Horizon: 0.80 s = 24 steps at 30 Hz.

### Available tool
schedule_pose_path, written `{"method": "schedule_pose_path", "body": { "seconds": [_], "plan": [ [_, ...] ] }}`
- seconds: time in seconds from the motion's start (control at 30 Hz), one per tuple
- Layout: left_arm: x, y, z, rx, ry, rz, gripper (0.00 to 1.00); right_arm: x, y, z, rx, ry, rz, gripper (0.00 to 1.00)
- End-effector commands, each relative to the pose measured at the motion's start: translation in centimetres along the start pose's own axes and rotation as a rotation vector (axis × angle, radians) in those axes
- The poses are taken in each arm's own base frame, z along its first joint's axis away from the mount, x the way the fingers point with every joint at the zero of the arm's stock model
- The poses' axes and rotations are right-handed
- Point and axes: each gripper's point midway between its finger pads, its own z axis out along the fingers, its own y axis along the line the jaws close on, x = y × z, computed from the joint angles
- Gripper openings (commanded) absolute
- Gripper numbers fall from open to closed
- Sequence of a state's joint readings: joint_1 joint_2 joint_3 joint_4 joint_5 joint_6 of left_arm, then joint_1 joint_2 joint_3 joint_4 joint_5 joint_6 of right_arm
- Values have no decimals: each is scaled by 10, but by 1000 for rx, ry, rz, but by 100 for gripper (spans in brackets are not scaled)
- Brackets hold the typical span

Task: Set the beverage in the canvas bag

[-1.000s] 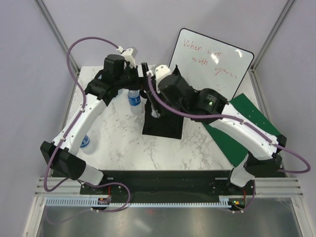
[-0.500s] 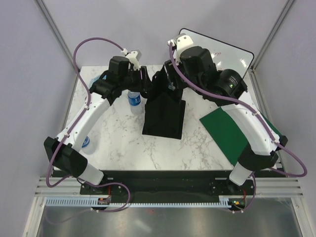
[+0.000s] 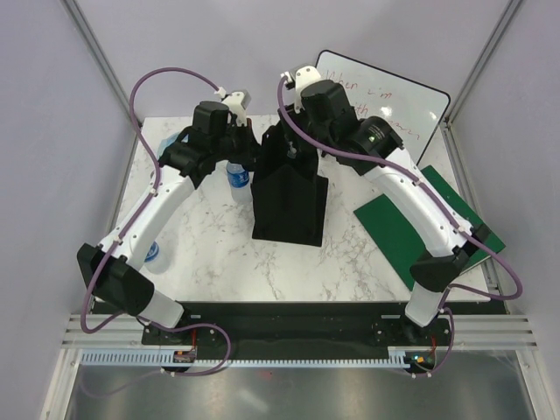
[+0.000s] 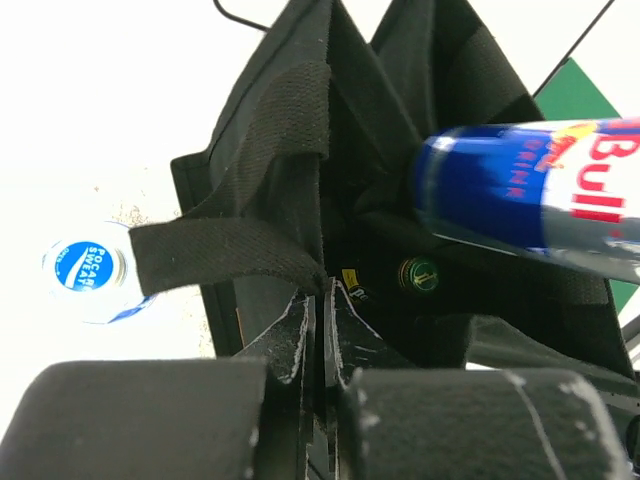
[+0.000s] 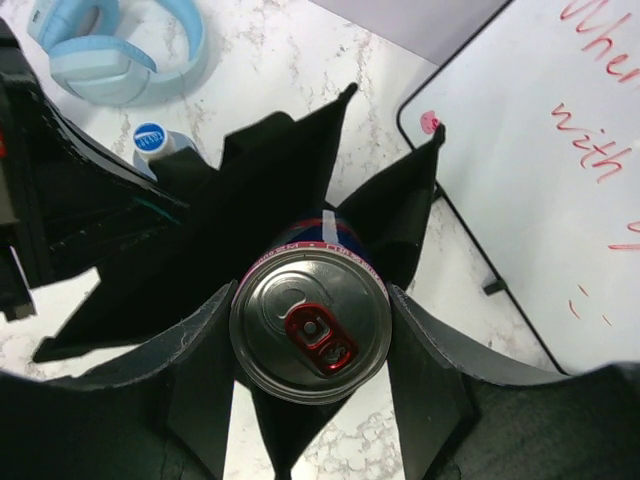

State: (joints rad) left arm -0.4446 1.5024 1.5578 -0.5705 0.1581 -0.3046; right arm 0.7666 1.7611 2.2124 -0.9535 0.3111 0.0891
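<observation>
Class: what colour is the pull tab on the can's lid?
The pull tab is red, on a silver lid; clearest in the right wrist view.

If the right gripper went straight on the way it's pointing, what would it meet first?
The right gripper points down into the canvas bag's open mouth, so its can goes in first. The way looks free, though a green-capped item lies deeper; depth unclear.

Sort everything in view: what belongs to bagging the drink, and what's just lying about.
Job in hand: blue-and-silver Red Bull can in the right gripper; tall black canvas tote bag, pinched by the left gripper.

Lying about: blue-capped Pocari Sweat bottle; second blue-capped bottle near the left arm; light-blue headphones; whiteboard with red writing; green board.
</observation>
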Motion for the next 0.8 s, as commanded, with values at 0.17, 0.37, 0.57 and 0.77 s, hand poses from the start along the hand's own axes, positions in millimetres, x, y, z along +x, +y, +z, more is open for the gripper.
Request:
{"method": "schedule_pose_path", "body": {
  "seconds": [0.17, 0.37, 0.57, 0.77],
  "plan": [
    [-8, -5, -14, 13, -45, 1, 2, -16, 33, 21, -135, -108, 66, 0],
    [-11, -5, -12, 3, -53, -27, 2, -3, 47, 34, -178, -68, 84, 0],
    [-13, -6, -14, 1, -59, -41, 2, 10, 43, 33, -163, -38, 80, 0],
    [-13, -5, -16, -3, -63, -42, 2, -7, -2, 13, 40, -82, 36, 0]
  ]
}}
